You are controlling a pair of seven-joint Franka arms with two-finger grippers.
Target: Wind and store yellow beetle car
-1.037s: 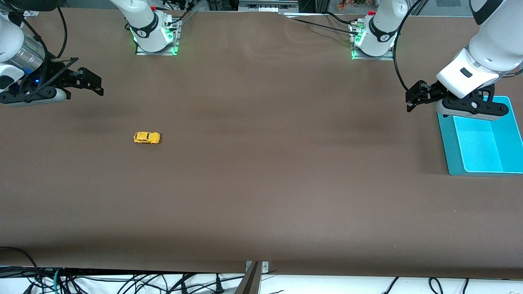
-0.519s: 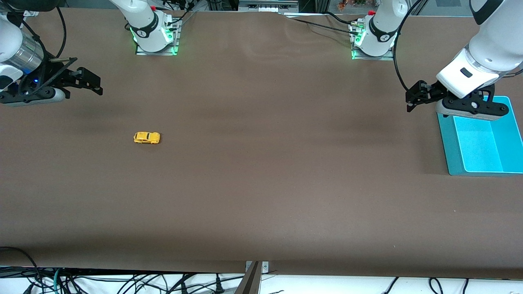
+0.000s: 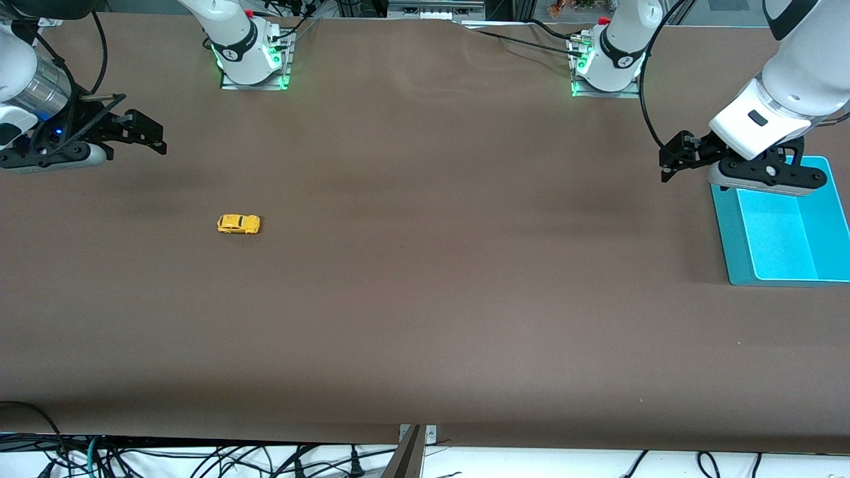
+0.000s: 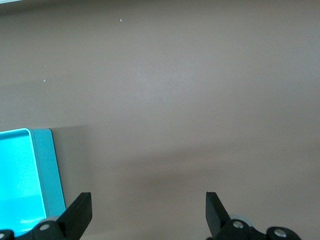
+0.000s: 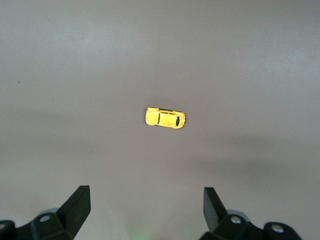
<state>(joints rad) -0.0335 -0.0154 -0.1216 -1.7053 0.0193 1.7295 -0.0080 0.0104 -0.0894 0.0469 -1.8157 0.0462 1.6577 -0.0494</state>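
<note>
Brown table [image 3: 425,299]: yellow beetle car [image 3: 238,224], teal bin [image 3: 730,232]

- front view looks down from high across the brown table [image 3: 425,299], facing both arm bases;
- wrist views look down; right shares the yellow beetle car [image 5: 165,118], left the teal bin [image 4: 20,180]

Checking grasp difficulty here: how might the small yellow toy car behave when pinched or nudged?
The small yellow toy car sits on its wheels on the flat brown table, so a nudge would probably roll it. Its rounded, glossy-looking body may slip from a pinch. It is tiny, likely light and rigid.
</note>
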